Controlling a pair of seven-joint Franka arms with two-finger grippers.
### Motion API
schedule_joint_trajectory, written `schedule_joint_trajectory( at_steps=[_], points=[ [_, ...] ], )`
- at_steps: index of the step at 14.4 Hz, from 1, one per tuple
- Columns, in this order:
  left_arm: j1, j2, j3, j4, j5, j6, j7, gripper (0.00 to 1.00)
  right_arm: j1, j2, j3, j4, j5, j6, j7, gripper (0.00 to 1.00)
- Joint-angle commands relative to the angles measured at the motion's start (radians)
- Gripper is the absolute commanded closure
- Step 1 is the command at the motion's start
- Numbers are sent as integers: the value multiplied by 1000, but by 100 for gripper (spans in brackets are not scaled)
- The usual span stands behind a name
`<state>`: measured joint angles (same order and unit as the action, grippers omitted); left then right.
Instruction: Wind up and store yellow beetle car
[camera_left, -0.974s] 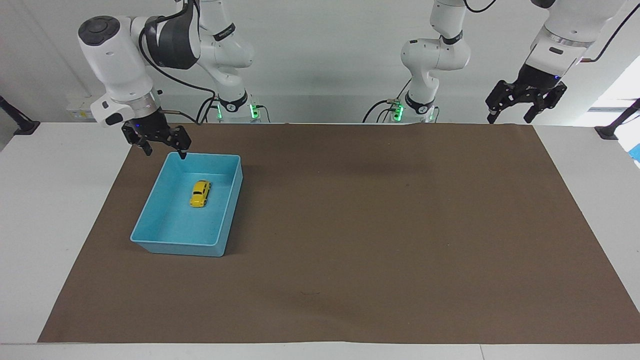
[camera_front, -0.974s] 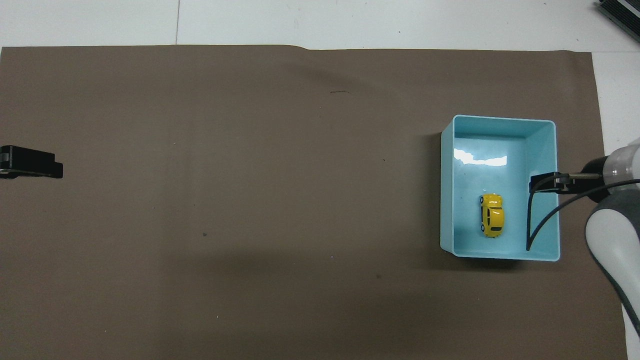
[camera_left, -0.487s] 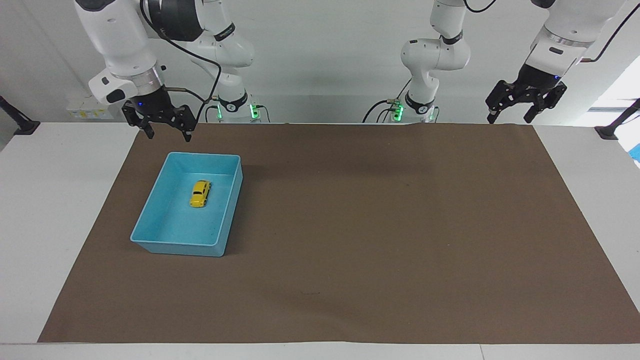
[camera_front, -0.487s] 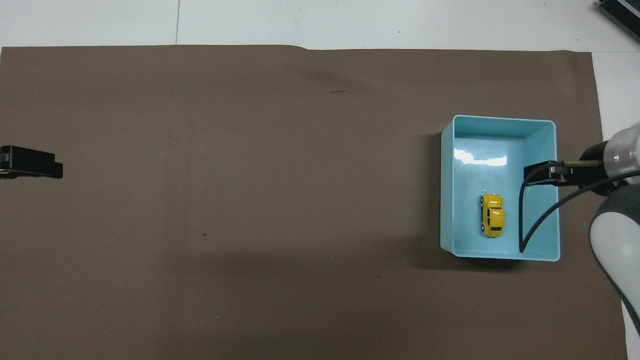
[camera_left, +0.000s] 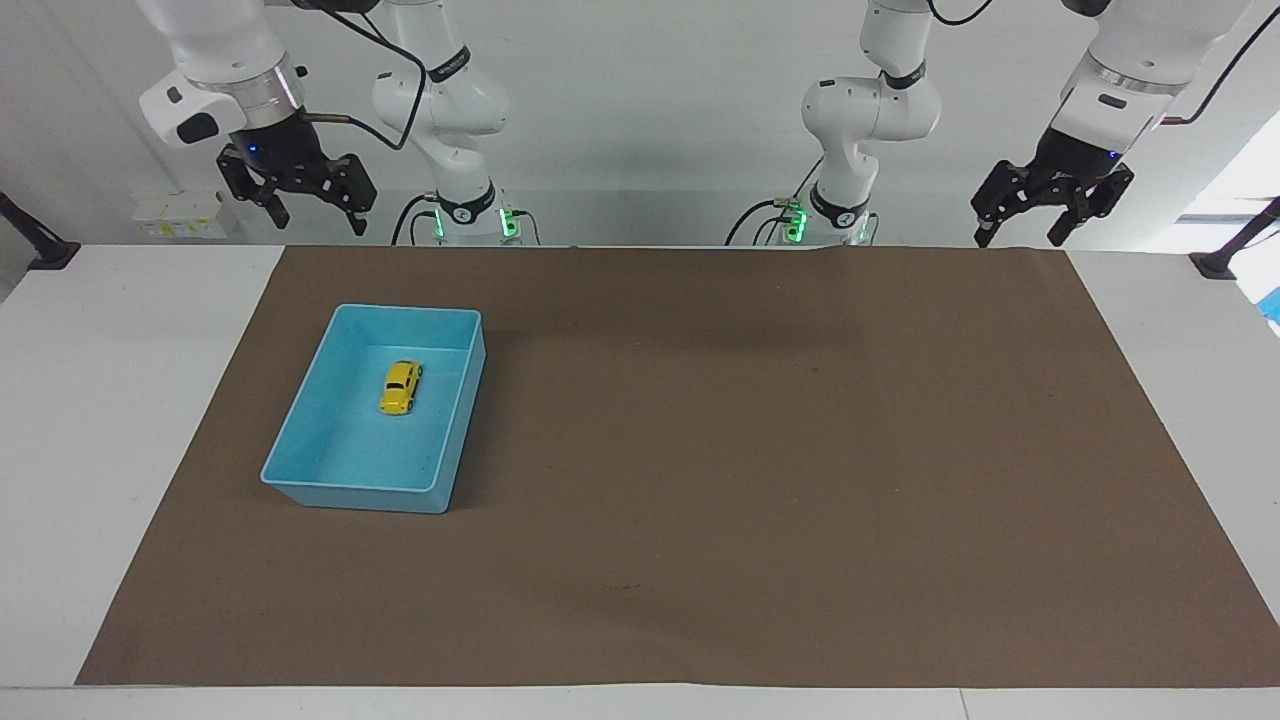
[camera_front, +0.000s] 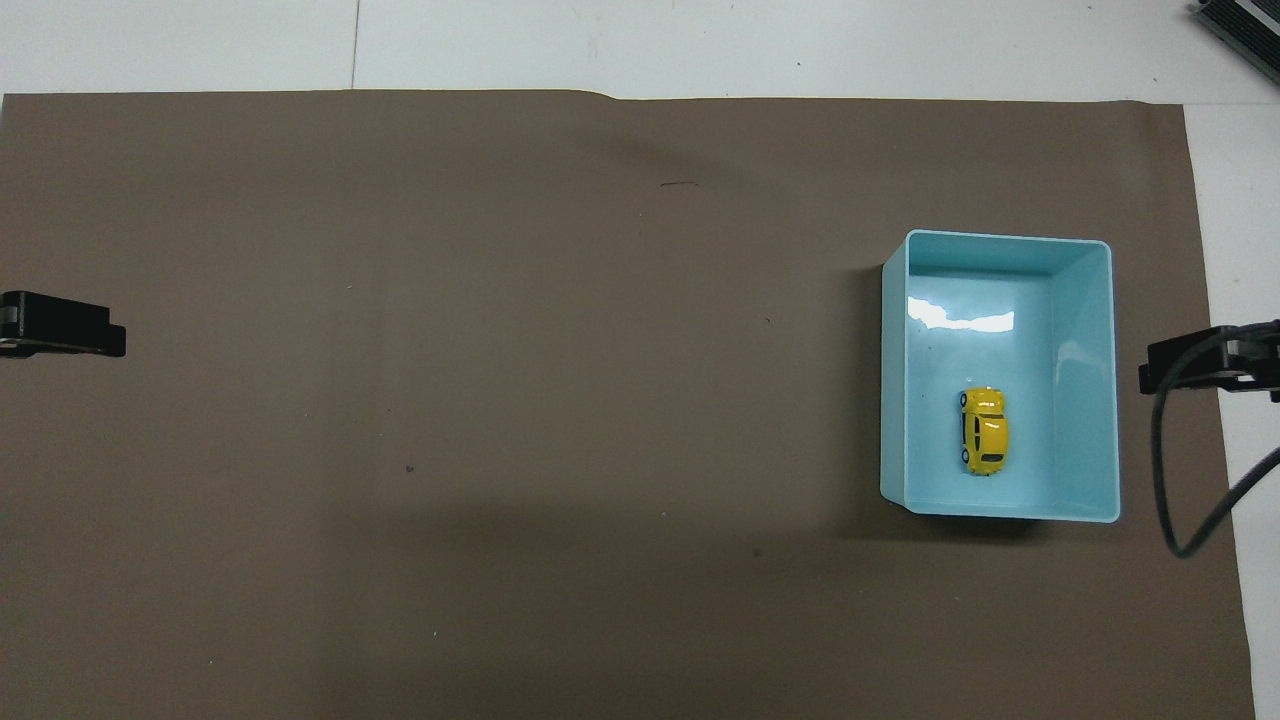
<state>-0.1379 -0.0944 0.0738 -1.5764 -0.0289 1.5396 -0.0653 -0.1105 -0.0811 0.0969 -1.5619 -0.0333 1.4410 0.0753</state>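
The yellow beetle car (camera_left: 401, 387) (camera_front: 984, 431) lies on the floor of the blue bin (camera_left: 300, 460) (camera_front: 1090, 380), in the half of the bin nearer to the robots. My right gripper (camera_left: 315, 212) (camera_front: 1160, 372) hangs open and empty, high above the mat's edge at the right arm's end, clear of the bin. My left gripper (camera_left: 1025, 228) (camera_front: 110, 340) waits open and empty, raised over the mat's edge at the left arm's end.
A brown mat (camera_left: 760, 460) (camera_front: 500, 400) covers most of the white table (camera_left: 110, 400). The right arm's black cable (camera_front: 1185, 520) loops beside the bin in the overhead view.
My right gripper has risen higher and moved only a little sideways, empty. The car, the bin and the left arm have not moved.
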Motion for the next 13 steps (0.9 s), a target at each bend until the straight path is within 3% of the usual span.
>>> schedule_joint_trajectory(
  at_steps=[1,13],
  points=[
    [18,2,-11,13,4,-18,5,0,-3,17,1,19,15,-4,-25,0],
    [18,2,-11,13,4,-16,5,0,-5,0,1,-18,27,33,-23,0]
  ],
)
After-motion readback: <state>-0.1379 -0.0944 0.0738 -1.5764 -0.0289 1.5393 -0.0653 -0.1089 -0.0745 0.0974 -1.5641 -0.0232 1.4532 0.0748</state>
